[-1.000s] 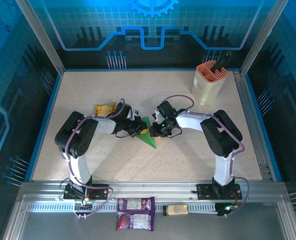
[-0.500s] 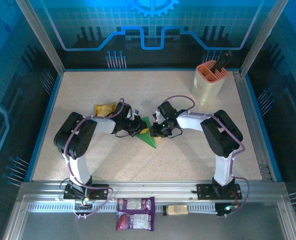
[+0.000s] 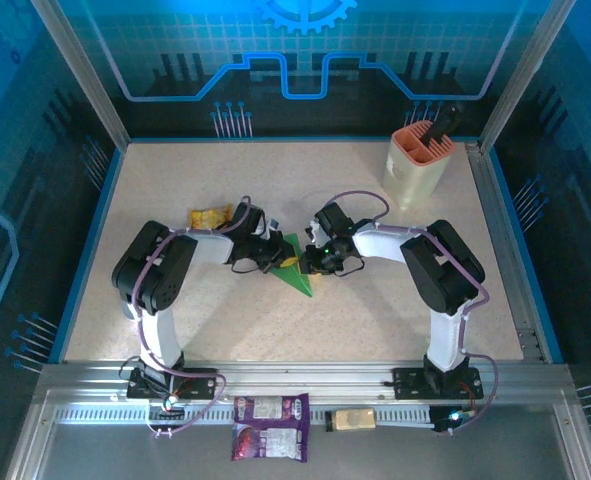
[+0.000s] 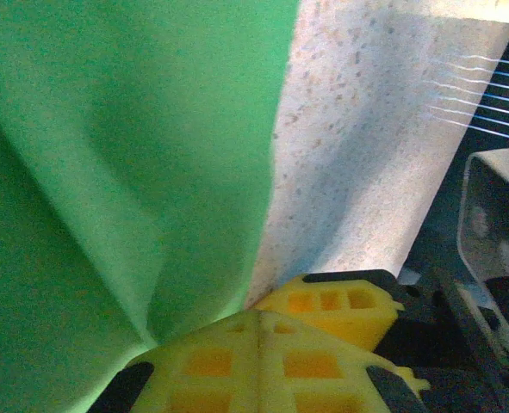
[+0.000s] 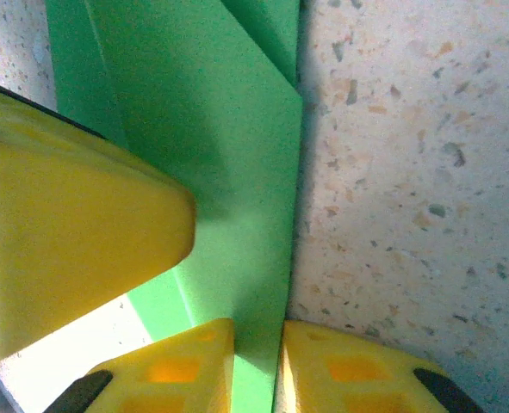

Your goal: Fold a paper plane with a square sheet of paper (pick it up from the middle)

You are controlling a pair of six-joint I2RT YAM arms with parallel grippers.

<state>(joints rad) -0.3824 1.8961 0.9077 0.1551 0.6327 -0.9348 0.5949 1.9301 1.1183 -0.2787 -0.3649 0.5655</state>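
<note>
Where the two arms meet mid-table [image 3: 275, 190], the creased green paper [image 3: 297, 272] lies flat.
The left gripper [image 4: 258, 314] is closed at its edge; the right gripper [image 5: 258, 331] is part open over it.

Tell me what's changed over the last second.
Almost nothing. The left arm shifted slightly at the elbow. The left tool stays closed and the right tool part open at the folded paper, which lies where it was. The packet and holder are unmoved.
</note>
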